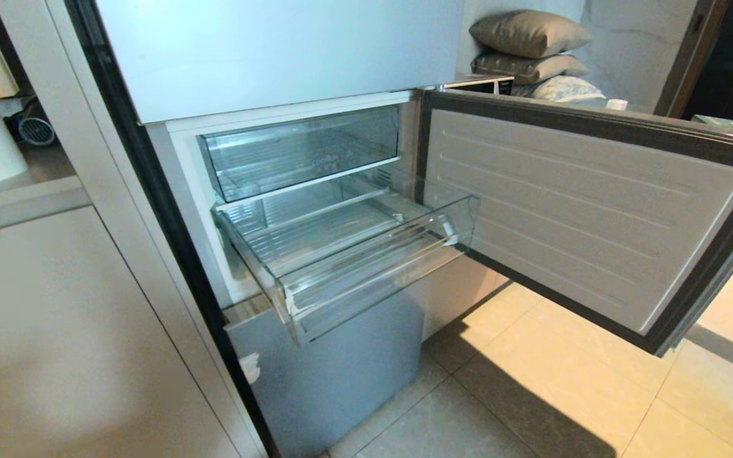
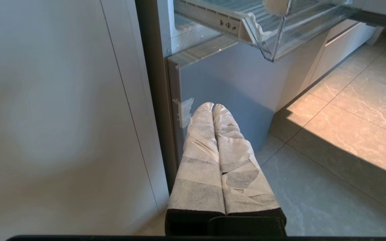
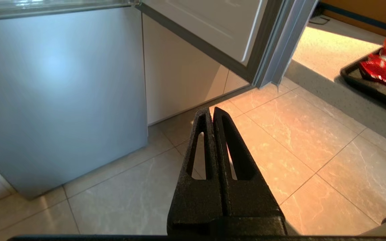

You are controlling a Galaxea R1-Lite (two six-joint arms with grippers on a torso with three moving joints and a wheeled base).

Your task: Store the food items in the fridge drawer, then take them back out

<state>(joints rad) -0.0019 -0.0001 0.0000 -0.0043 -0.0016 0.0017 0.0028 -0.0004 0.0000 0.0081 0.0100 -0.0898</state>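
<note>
The left gripper [image 2: 212,106], its white-wrapped fingers [image 2: 198,160] pressed together and holding nothing, hangs low before the silver-blue lower fridge panel [image 2: 233,83]. The right gripper [image 3: 211,112], black fingers likewise closed on nothing, points forward over the tiled floor [image 3: 313,140] near the same panel. Neither arm appears in the head view. Above them, the clear fridge drawer [image 1: 366,267] stands pulled out and shows only its ribbed bottom, beneath a second clear bin [image 1: 303,149] and beside the open fridge door [image 1: 589,210]. Off to the robot's right, a dark tray [image 3: 364,83] on a counter holds red items [image 3: 385,68], possibly the food, though only partly in view.
</note>
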